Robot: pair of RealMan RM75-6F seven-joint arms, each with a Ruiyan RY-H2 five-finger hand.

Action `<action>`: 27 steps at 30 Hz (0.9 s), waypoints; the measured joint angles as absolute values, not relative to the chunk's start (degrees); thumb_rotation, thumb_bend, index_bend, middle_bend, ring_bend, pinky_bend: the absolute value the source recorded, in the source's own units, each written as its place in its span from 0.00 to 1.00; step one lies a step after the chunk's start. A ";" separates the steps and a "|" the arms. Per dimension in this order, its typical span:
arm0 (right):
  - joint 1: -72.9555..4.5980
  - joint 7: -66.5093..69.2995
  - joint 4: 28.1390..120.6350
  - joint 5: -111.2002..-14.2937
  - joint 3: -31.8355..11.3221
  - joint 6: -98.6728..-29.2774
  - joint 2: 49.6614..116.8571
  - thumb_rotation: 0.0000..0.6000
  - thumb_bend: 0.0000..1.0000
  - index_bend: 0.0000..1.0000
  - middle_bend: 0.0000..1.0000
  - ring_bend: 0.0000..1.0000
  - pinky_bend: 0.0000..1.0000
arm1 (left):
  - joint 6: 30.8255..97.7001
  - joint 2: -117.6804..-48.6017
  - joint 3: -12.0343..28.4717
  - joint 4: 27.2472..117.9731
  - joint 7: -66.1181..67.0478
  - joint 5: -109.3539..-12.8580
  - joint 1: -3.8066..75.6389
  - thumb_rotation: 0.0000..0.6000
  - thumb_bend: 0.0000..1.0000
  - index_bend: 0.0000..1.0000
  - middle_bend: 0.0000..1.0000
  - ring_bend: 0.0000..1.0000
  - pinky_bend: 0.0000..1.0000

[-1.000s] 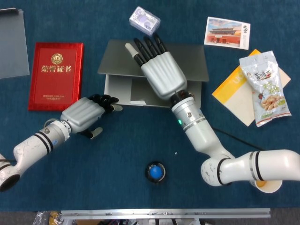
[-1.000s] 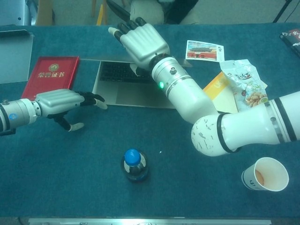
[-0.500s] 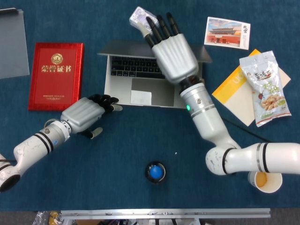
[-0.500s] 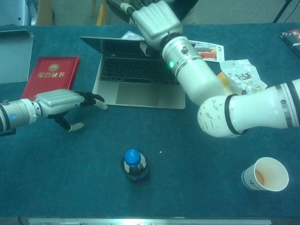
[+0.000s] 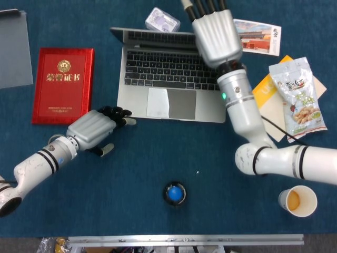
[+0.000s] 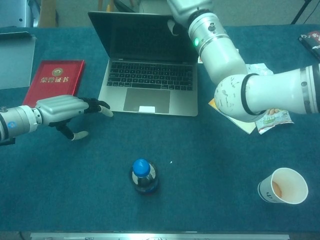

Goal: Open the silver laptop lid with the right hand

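Observation:
The silver laptop (image 5: 167,103) (image 6: 150,97) stands open at the middle back of the table, with its keyboard showing and its dark screen (image 6: 140,37) upright. My right hand (image 5: 215,32) (image 6: 186,7) is at the lid's upper right edge with straight fingers that run out of the top of both views. It grips nothing that I can see. My left hand (image 5: 96,129) (image 6: 64,110) rests on the table just off the laptop's front left corner, fingers half curled and empty.
A red booklet (image 5: 63,84) lies left of the laptop. A blue-capped bottle (image 5: 174,194) stands in front. A paper cup (image 5: 297,201) is at the front right. A snack bag (image 5: 297,97), yellow envelope (image 5: 261,94) and postcard lie around the back right, and a small box lies behind the laptop.
The lid has swung from nearly closed to upright and the keyboard is now exposed. My right hand rose and moved back with the lid. The left hand stayed put.

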State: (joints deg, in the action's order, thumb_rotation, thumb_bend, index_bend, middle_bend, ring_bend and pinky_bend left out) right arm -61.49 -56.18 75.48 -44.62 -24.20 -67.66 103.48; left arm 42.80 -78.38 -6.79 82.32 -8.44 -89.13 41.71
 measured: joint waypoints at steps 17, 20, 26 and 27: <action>-63.14 -53.65 65.88 -42.35 -26.06 -66.00 102.73 1.00 0.28 0.00 0.06 0.00 0.02 | 42.58 -78.86 -6.91 82.12 -7.94 -88.70 41.90 0.99 0.42 0.13 0.06 0.03 0.00; -63.48 -53.17 64.07 -41.94 -26.34 -65.48 102.81 1.00 0.28 0.00 0.06 0.00 0.02 | 42.57 -78.85 -6.93 82.15 -7.78 -88.60 41.89 0.99 0.42 0.13 0.06 0.03 0.00; -64.10 -51.81 60.48 -41.25 -26.85 -64.48 103.41 1.00 0.28 0.00 0.06 0.00 0.02 | 42.54 -78.68 -6.92 82.33 -7.59 -88.31 41.88 0.99 0.42 0.13 0.06 0.03 0.00; -64.23 -51.72 59.98 -41.21 -26.88 -64.37 103.52 1.00 0.28 0.00 0.06 0.00 0.02 | 42.55 -78.65 -6.90 82.37 -7.53 -88.25 41.87 0.99 0.42 0.13 0.06 0.03 0.00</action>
State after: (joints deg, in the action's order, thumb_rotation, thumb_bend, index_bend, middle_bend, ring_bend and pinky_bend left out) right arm -64.23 -51.72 59.98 -41.21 -26.88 -64.37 103.52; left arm 42.55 -78.65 -6.90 82.37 -7.53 -88.25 41.87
